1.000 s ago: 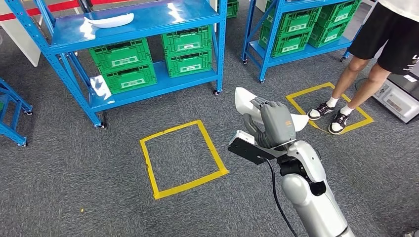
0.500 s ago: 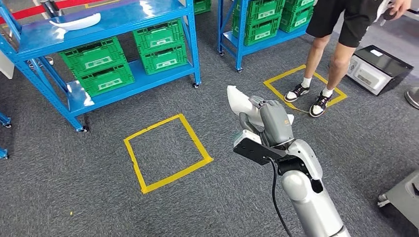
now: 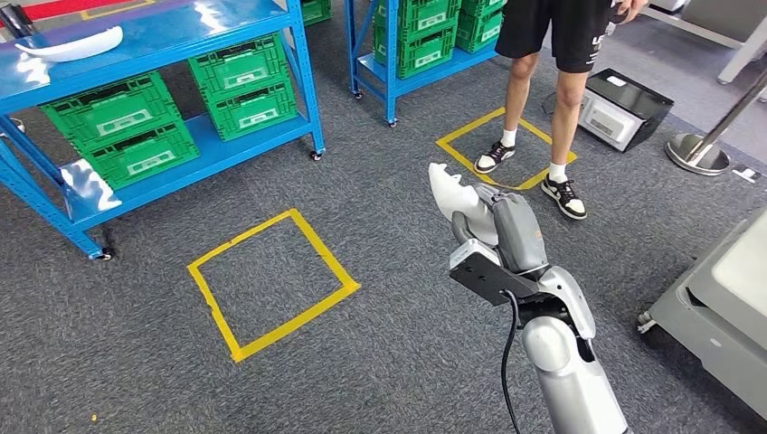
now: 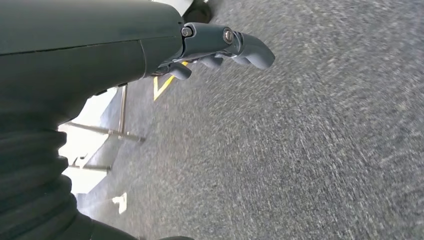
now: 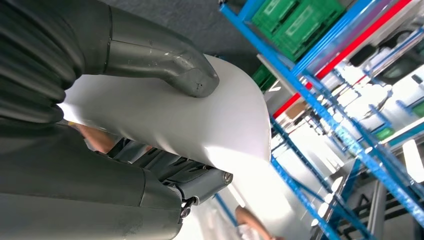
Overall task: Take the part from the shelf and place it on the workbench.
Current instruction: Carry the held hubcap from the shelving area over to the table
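- The white part is held up in front of the robot, above the grey carpet, clear of the floor and well away from any shelf.
- In the right wrist view the same part shows as a smooth, curved white shell, with the thick grey thumb pressed on one face and the darker fingers behind the other.
- The right hand is clamped around the part, its silver arm rising from the lower edge of the head view.
- The left hand hangs over bare carpet, its fingers slightly curled and apart, holding nothing; the picture is blurred, so the exact curl is hard to judge.
- On the carpet to the left of the held part lies a square of yellow tape.
- A second yellow tape square lies farther off; a person in black shorts stands with one shoe inside it and the other shoe at its edge.
- A blue shelf stands at the far left, with green crates on its lower level and another white part lying on its upper level.
- A second blue shelf with green crates stands behind, near the person.
- A grey box sits on the floor just beside the person, and a grey cabinet stands at the right edge.
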{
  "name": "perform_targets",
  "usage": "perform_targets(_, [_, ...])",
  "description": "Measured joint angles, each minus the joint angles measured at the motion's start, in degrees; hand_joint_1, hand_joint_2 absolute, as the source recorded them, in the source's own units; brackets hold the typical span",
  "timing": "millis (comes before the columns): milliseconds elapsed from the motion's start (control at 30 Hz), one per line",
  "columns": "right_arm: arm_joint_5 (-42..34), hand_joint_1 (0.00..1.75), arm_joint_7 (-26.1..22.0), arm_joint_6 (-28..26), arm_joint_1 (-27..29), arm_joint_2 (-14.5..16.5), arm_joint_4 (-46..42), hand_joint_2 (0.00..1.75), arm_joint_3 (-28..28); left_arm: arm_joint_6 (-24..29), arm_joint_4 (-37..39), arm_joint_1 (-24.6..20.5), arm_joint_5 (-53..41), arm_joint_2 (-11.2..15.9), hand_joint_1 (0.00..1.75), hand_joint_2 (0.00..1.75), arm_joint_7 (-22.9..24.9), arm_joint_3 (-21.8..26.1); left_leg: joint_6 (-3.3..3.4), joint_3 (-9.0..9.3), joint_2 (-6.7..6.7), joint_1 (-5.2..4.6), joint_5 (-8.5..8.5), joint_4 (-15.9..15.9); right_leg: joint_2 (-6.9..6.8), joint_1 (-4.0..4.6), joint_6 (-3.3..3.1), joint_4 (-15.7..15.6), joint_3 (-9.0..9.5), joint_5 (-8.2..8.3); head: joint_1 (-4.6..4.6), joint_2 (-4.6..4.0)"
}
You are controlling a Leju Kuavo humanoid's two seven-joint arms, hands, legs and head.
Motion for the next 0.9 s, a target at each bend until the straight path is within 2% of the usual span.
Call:
perform_targets(33, [-0.1,1.75,-0.3,0.0,0.1,0.0,0.0,1.75,-0.1,0.0,0.0,0.0,-0.1,-0.1,0.00,1.75,-0.2,0.0,0.04,-0.24,0.81,-0.01,0.04,0.1,-0.70,-0.14,0.31,4.0,-1.85,-1.80,0.09,0.00])
perform_targets(67, [-0.2,1.75,-0.6,0.0,0.3,0.0,0.1,1.75,-0.3,-0.1,0.0,0.1,-0.3,-0.1,0.00,1.75,-0.6,0.0,0.05,-0.48,1.59,-0.01,0.04,0.3,-1.01,-0.30,0.56,6.8,-3.10,-2.74,0.10,0.00])
perform_targets(100, [-0.4,1.75,-0.8,0.0,0.4,0.0,0.2,1.75,-0.4,-0.2,0.1,0.0,-0.5,-0.3,0.00,1.75,-1.1,0.0,0.02,-0.72,2.36,0.01,0.02,0.6,-1.20,-0.46,0.76,7.7,-3.37,-2.65,0.11,0.00])
perform_targets(133, [-0.5,1.75,-0.9,0.0,0.5,0.0,0.3,1.75,-0.6,-0.4,0.1,0.0,-0.6,-0.4,0.00,1.75,-1.8,0.0,-0.05,-0.92,3.08,0.04,-0.03,0.8,-1.49,-0.61,0.90,6.2,-2.34,-1.53,0.11,0.00])
perform_targets(167, [-0.5,1.75,-1.0,0.0,0.6,0.0,0.4,1.75,-0.8,-0.7,0.1,-0.1,-0.6,-0.6,0.00,1.75,-2.4,0.0,-0.19,-1.08,3.80,0.08,-0.12,1.2,-2.12,-0.73,1.00,2.6,-0.21,0.19,0.11,0.00])
perform_targets(233, [-0.4,1.75,-1.1,0.0,0.6,0.0,0.3,1.75,-0.9,-1.1,0.1,-0.4,-1.0,-0.9,0.00,1.75,-3.0,0.0,-0.75,-1.29,4.91,-0.02,-0.47,1.9,-4.23,-0.70,0.74,-5.1,4.01,2.63,0.09,0.00])
perform_targets(267, [-0.3,1.75,-1.2,0.0,0.8,0.0,0.1,1.75,-0.9,-1.4,0.1,-0.5,-1.3,-1.0,0.00,1.75,-3.0,0.0,-1.13,-1.30,5.35,-0.12,-0.61,2.1,-4.85,-0.58,0.38,-7.2,5.04,3.10,0.04,0.00])
perform_targets(300, [-0.2,1.75,-1.1,0.1,0.9,0.1,-0.1,1.75,-0.9,-1.7,0.1,-0.7,-1.7,-1.1,0.00,1.75,-2.9,0.0,-1.53,-1.25,5.77,-0.22,-0.70,2.2,-4.99,-0.45,-0.06,-7.9,5.21,3.14,0.02,0.00])
perform_targets(367, [-0.1,1.75,-0.9,0.2,1.4,0.1,-0.5,1.75,-0.9,-2.0,0.1,-1.0,-2.4,-1.4,0.00,1.75,-2.6,-0.1,-2.29,-1.11,6.49,-0.13,-0.68,2.1,-3.81,-0.38,-0.97,-7.9,4.96,3.58,-0.01,0.00])
perform_targets(400, [-0.1,1.75,-0.7,0.2,1.6,0.1,-0.6,1.75,-0.9,-2.1,0.1,-1.0,-2.7,-1.6,0.00,1.75,-2.4,-0.1,-2.67,-1.23,5.94,0.00,-0.98,2.4,-3.30,-0.47,-1.39,-8.1,4.90,3.86,0.00,0.00])
perform_targets(433, [-0.1,1.75,-0.5,0.2,1.6,0.1,-0.6,1.75,-0.9,-2.2,0.1,-1.1,-2.8,-1.8,0.00,1.75,-2.3,-0.2,-3.01,-1.65,4.76,0.13,-1.89,3.5,-2.79,-0.57,-1.80,-8.2,4.85,4.17,-0.03,0.00])
perform_targets(500, [0.0,1.75,0.0,0.2,1.8,0.2,-0.7,1.75,-0.9,-2.3,0.2,-1.0,-3.0,-1.9,0.00,1.75,-1.9,-0.2,-3.46,-4.00,1.70,0.25,-5.65,9.3,-1.73,-0.67,-2.35,-8.3,4.58,4.63,-0.08,0.00])
perform_targets(533, [0.2,1.75,0.3,0.1,1.9,0.2,-0.7,1.75,-0.9,-2.4,0.2,-0.9,-3.2,-2.0,0.00,1.75,-1.5,-0.2,-3.51,-5.60,0.90,0.24,-7.69,13.3,-1.10,-0.61,-2.48,-8.3,4.38,4.78,-0.08,0.00])
perform_targets(567, [0.3,1.75,0.5,0.0,2.1,0.2,-0.7,1.75,-0.9,-2.5,0.2,-0.7,-3.4,-2.0,0.00,1.75,-0.9,-0.2,-3.50,-6.97,0.59,0.22,-9.03,16.6,-0.39,-0.53,-2.52,-8.3,4.21,4.91,-0.08,0.00])
perform_targets(600, [0.5,1.75,0.8,-0.1,2.3,0.3,-0.7,1.75,-0.9,-2.7,0.2,-0.6,-3.7,-2.0,0.00,1.75,-0.4,-0.2,-3.40,-7.57,0.49,0.21,-9.22,18.2,0.32,-0.46,-2.50,-8.3,4.09,5.02,-0.08,0.00])
perform_targets(633, [0.6,1.75,1.0,-0.1,2.5,0.3,-0.8,1.75,-0.9,-2.8,0.2,-0.4,-4.1,-2.0,0.00,1.75,0.2,-0.3,-3.21,-7.12,0.37,0.20,-8.26,17.5,1.08,-0.42,-2.43,-8.2,4.02,5.12,-0.08,0.00])
perform_targets(667, [0.7,1.75,1.1,-0.1,2.6,0.4,-1.0,1.75,-0.9,-2.9,0.3,-0.3,-4.3,-2.0,0.00,1.75,0.6,-0.3,-2.93,-5.60,-0.01,0.19,-6.36,14.5,1.86,-0.40,-2.33,-8.2,4.00,5.21,-0.08,0.00])
perform_targets(733, [0.7,1.75,1.3,-0.1,2.7,0.4,-1.4,1.75,-0.9,-2.9,0.3,-0.2,-4.6,-1.9,0.00,1.75,1.2,-0.3,-2.25,-1.68,-2.61,0.21,-2.84,6.3,3.26,-0.36,-1.97,-8.1,3.87,5.41,-0.05,0.00])
perform_targets(767, [0.8,1.75,1.2,-0.1,2.7,0.4,-1.6,1.75,-0.9,-2.8,0.3,-0.2,-4.7,-1.8,0.00,1.75,1.2,-0.3,-2.04,-0.33,-3.81,0.18,-1.98,3.4,3.89,-0.44,-1.67,-8.1,3.65,5.57,-0.07,0.00])
perform_targets(800, [0.8,1.75,1.2,-0.2,2.8,0.3,-2.0,1.75,-0.9,-2.8,0.3,-0.2,-4.7,-1.8,0.00,1.75,1.0,-0.3,-1.88,0.26,-4.63,0.10,-1.79,2.1,4.48,-0.57,-1.30,-8.1,3.37,5.77,-0.07,0.00])
perform_targets(833, [0.9,1.75,1.2,-0.2,3.1,0.3,-2.3,1.75,-1.0,-2.8,0.3,-0.3,-4.6,-1.7,0.00,1.75,0.8,-0.3,-1.77,0.36,-4.63,-0.02,-1.83,1.9,5.12,-0.69,-0.84,-8.1,3.08,6.03,-0.08,0.00])
perform_targets(867, [1.0,1.75,1.2,-0.3,3.5,0.3,-2.9,1.75,-1.0,-2.8,0.3,-0.5,-4.5,-1.7,0.00,1.75,0.5,-0.3,-1.55,0.39,-3.85,-0.03,-1.58,1.8,5.76,-0.83,-0.39,-8.3,2.83,6.30,-0.12,0.00])
perform_targets(900, [1.1,1.75,1.2,-0.4,3.9,0.3,-3.5,1.75,-1.1,-2.9,0.2,-0.7,-4.4,-1.7,0.00,1.75,0.3,-0.3,-1.23,0.42,-3.11,0.03,-1.29,1.4,5.50,-0.82,-0.08,-8.2,2.55,6.31,-0.08,0.00])
